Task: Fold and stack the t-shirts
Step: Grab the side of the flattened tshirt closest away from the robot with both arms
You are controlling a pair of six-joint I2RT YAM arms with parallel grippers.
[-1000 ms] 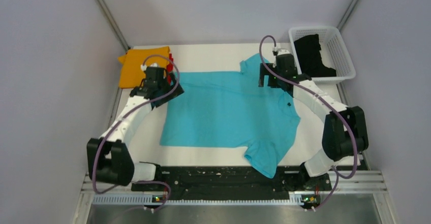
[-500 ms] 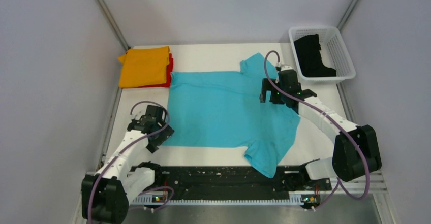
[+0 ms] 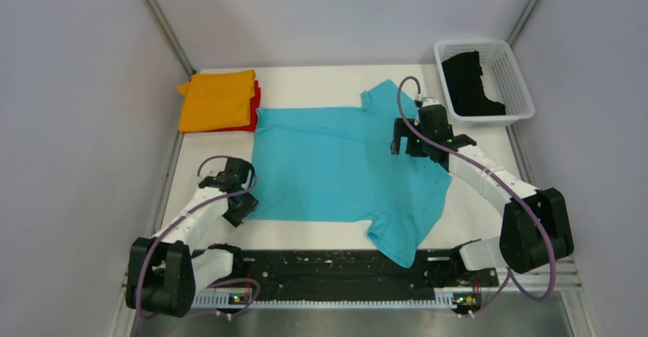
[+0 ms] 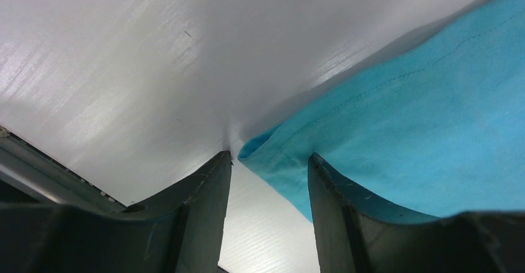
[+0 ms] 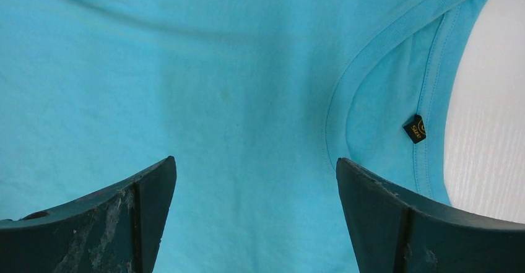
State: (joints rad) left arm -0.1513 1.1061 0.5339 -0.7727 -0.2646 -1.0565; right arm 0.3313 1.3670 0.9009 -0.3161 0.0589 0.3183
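A turquoise-blue t-shirt (image 3: 336,161) lies spread flat mid-table, collar to the right. An orange t-shirt (image 3: 218,100) lies folded on a red t-shirt (image 3: 255,98) at the far left. A black t-shirt (image 3: 468,83) lies in the basket. My left gripper (image 3: 243,204) is open at the turquoise shirt's near-left hem corner. In the left wrist view, my left gripper (image 4: 269,161) has that corner of the shirt (image 4: 421,124) between its fingers, unclamped. My right gripper (image 3: 404,138) is open above the shirt (image 5: 216,69) by the collar (image 5: 396,50) in the right wrist view (image 5: 255,168).
A white mesh basket (image 3: 513,68) stands at the far right corner. The white table (image 3: 313,77) ends at grey walls on the left, far and right sides. A black rail (image 3: 328,264) with the arm bases runs along the near edge.
My left arm has swung from beside the orange stack down to the turquoise shirt's near-left corner. My right gripper has moved slightly nearer over the shirt, then held still.
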